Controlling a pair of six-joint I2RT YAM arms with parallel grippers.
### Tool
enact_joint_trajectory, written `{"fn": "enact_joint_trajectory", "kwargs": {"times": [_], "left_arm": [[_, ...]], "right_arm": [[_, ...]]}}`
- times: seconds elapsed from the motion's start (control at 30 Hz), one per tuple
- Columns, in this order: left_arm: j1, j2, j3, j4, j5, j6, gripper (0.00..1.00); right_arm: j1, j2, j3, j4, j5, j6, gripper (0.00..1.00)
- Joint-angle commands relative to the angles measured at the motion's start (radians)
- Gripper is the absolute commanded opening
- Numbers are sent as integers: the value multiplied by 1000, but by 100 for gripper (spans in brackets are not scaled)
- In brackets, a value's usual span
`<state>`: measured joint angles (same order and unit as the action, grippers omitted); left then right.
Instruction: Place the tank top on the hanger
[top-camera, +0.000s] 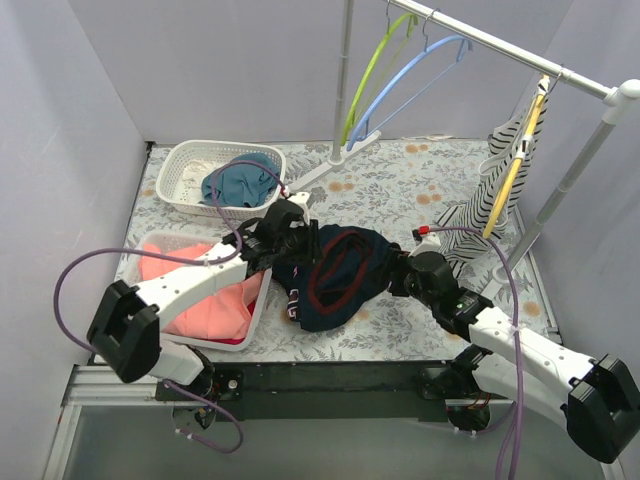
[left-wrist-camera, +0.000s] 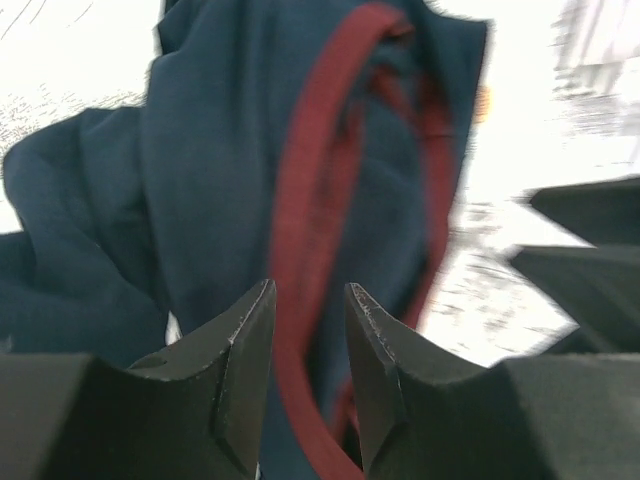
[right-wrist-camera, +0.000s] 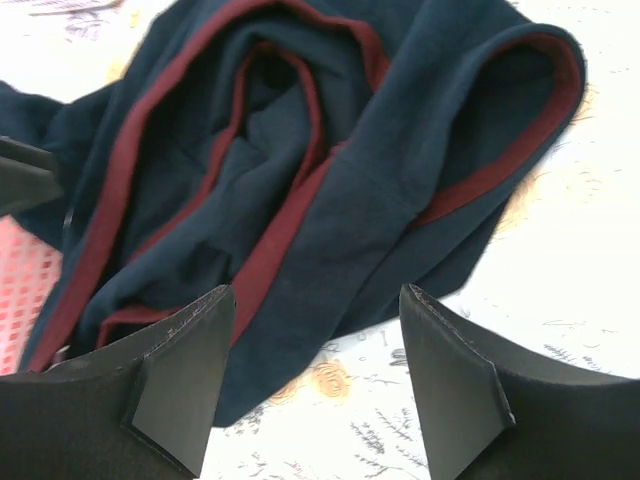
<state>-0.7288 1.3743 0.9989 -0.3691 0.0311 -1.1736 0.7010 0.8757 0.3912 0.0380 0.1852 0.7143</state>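
The navy tank top (top-camera: 335, 275) with dark red trim lies crumpled mid-table. My left gripper (top-camera: 288, 238) is at its upper left edge. In the left wrist view my left gripper (left-wrist-camera: 310, 290) has its jaws part open and empty, with the red trim (left-wrist-camera: 305, 200) and navy cloth seen beyond them. My right gripper (top-camera: 400, 272) is at the shirt's right edge. In the right wrist view it (right-wrist-camera: 318, 292) is wide open and empty, just above the tank top's (right-wrist-camera: 300, 150) near hem. The light-blue hanger (top-camera: 412, 72) hangs on the rail at the back.
A lime-green hanger (top-camera: 368, 68) hangs beside the blue one. A yellow hanger (top-camera: 517, 160) holds a striped top at the right. A white basket (top-camera: 185, 160) holds a teal garment. A tray (top-camera: 148, 245) holds the coral-pink garment (top-camera: 205, 295). A rack pole (top-camera: 343, 80) stands behind.
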Motion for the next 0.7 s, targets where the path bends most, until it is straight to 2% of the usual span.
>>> {"fn": "enact_joint_trajectory", "kwargs": {"times": [0.0, 0.1, 0.37, 0.5, 0.67], "left_arm": [[-3, 86, 73, -7, -83, 68, 34], [-4, 138, 96, 2, -79, 74, 39], [-8, 210, 118, 25, -86, 72, 40], [-11, 242, 135, 32, -71, 69, 38], [-17, 250, 138, 32, -88, 61, 25]], "right_arm": [[-31, 46, 37, 66, -38, -22, 74], [-43, 68, 14, 89, -44, -22, 74], [-103, 173, 18, 204, -98, -61, 75], [-130, 224, 31, 223, -119, -65, 75], [-143, 266, 31, 250, -155, -62, 74]]}}
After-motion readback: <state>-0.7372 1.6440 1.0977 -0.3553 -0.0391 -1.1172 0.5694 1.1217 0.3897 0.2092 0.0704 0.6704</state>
